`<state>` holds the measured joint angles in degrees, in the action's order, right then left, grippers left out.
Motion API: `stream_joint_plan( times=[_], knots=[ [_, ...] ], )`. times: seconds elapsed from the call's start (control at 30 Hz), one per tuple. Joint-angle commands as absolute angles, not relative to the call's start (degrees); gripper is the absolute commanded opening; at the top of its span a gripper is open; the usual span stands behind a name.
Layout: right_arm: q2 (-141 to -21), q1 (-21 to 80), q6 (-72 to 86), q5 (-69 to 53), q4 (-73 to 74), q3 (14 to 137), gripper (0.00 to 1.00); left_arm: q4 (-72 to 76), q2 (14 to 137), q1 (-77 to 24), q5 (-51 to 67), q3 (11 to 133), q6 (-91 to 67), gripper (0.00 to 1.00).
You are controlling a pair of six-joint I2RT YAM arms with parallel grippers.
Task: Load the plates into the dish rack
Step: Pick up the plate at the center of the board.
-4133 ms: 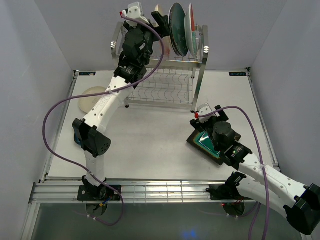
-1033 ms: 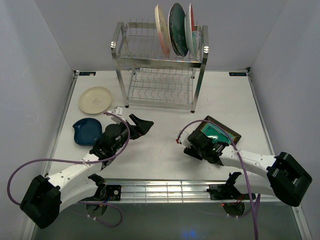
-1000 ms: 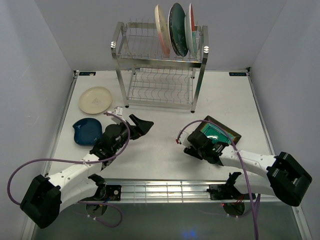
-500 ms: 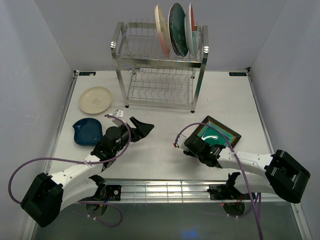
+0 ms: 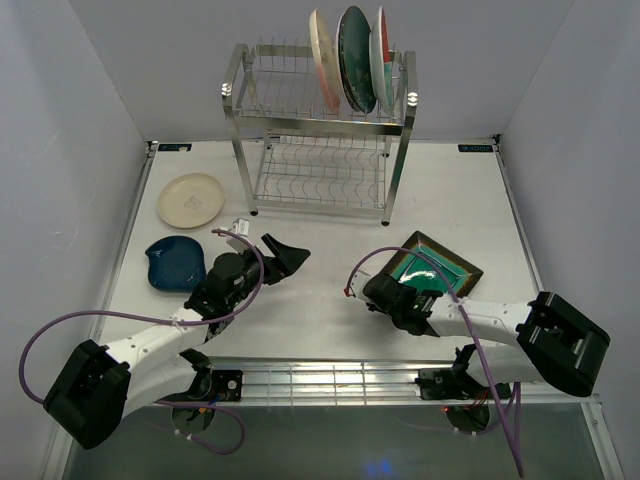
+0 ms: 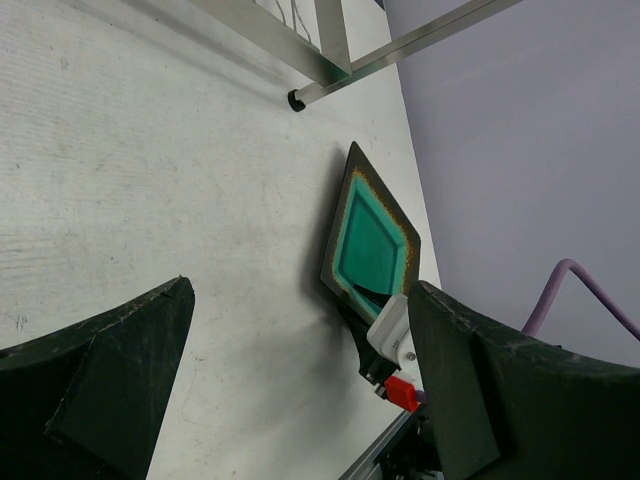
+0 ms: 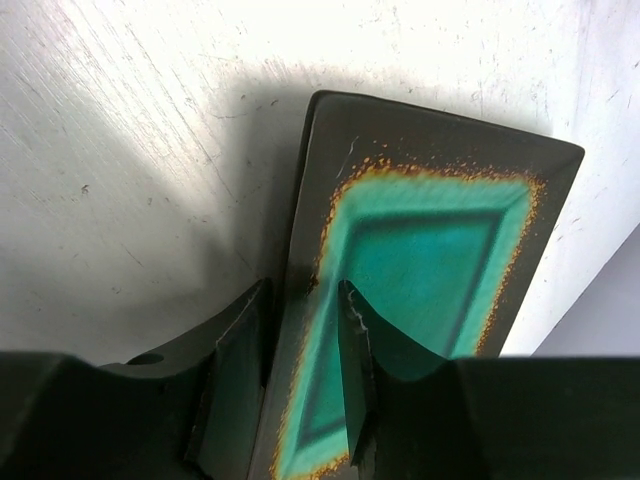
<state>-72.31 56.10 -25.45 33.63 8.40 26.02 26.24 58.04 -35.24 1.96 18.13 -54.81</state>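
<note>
The square green plate [image 5: 437, 267] lies right of centre on the table, its near-left edge not yet lifted. My right gripper [image 5: 402, 292] is still closing on that edge: in the right wrist view one finger [image 7: 240, 350] sits under the dark rim and the other lies on the green face of the plate [image 7: 430, 240]. My left gripper [image 5: 286, 258] hovers low over the table's middle, wide open and holding nothing, pointing at the plate [image 6: 372, 243]. The dish rack [image 5: 243, 110] stands at the back with three plates [image 5: 355, 55] upright in its top tier.
A cream plate [image 5: 192, 200] and a dark blue plate [image 5: 172, 262] lie flat at the left of the table. A rack leg [image 6: 295, 99] shows at the top of the left wrist view. The lower tier [image 5: 320, 175] holds nothing.
My right gripper's fingers are closing on the green plate's rim and its near edge has not yet tipped up. The left gripper has moved down and away from the rack, still open.
</note>
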Motion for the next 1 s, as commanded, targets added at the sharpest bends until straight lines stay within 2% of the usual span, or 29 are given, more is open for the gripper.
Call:
stream_joint_plan(
  times=[0.0,0.67,0.97],
  knots=[
    [-73.21,56.42,-24.52,35.42,7.21,25.49,0.38,28.21,57.74,-35.60,2.29,17.14,-55.37,0.98],
    [-68.83,58.97,-24.78,31.56,8.96,26.28,0.11,28.91,60.55,-35.77,5.62,18.19,-58.70,0.98],
    [-63.47,60.38,-25.05,28.39,9.67,26.98,0.08,34.89,65.74,-37.18,10.46,19.34,-61.17,0.98]
  ],
)
